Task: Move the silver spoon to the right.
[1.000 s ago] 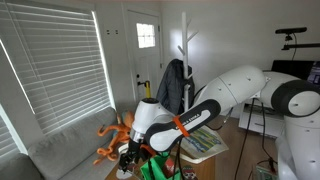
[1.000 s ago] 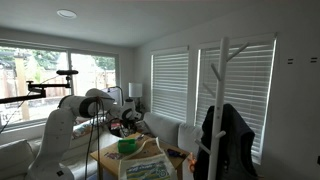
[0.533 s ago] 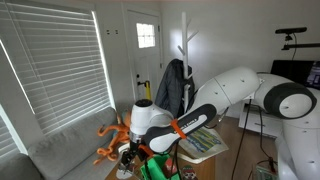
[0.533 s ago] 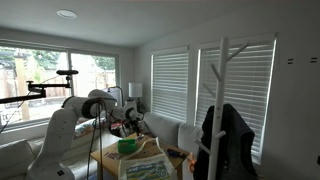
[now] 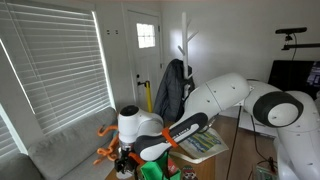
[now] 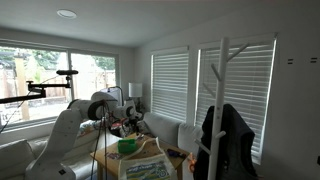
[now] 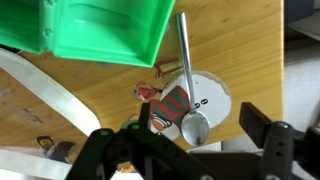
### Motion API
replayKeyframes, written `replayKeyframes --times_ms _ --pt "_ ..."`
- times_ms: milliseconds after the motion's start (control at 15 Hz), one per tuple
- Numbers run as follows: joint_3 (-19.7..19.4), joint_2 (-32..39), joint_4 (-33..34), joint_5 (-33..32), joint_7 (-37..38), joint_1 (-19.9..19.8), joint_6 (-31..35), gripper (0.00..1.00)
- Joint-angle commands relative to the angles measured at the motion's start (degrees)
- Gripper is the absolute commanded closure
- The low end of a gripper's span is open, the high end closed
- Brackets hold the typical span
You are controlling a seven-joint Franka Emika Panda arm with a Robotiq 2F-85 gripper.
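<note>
My arm (image 5: 222, 97) is built of fat, rounded white shells with dark grey at the joints, and an orange band (image 5: 172, 139) wraps the forearm. My gripper (image 7: 185, 150) is matte black, with blocky fingers (image 7: 268, 133).

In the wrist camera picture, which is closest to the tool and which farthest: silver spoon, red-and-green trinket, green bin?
1. Silver spoon: its bowl lies between the open tool's fingers.
2. Red-and-green trinket: just beside the bowl.
3. Green bin: top edge, farthest.
</note>
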Motion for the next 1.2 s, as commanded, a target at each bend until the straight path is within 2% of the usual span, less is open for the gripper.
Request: replayKeyframes --times_ms 0,133,333,400,467,533,600,867,1133 --pt "-0.82 4.42 5.30 -1.37 1.72 1.36 -3.02 0.17" --pt "-0.95 5.92 6.12 -0.79 1.51 1.30 -2.97 0.21" --pt "-1.08 7.79 7.09 -0.05 1.15 1.23 -1.85 0.38" --pt "-1.28 8.12 7.27 -0.20 1.29 1.40 -2.16 0.38" --pt "-1.45 8.25 7.22 -0.22 1.48 1.48 -2.30 0.45" --pt "-1.62 8.41 7.33 -0.32 1.59 1.54 -2.28 0.63" --pt "-1.58 8.01 7.22 -0.24 1.50 1.50 -2.14 0.72" --pt "-1.85 7.31 6.51 -0.15 1.67 1.34 -1.45 0.98" --pt "-1.93 6.45 5.75 0.02 1.72 1.17 -0.95 0.98"
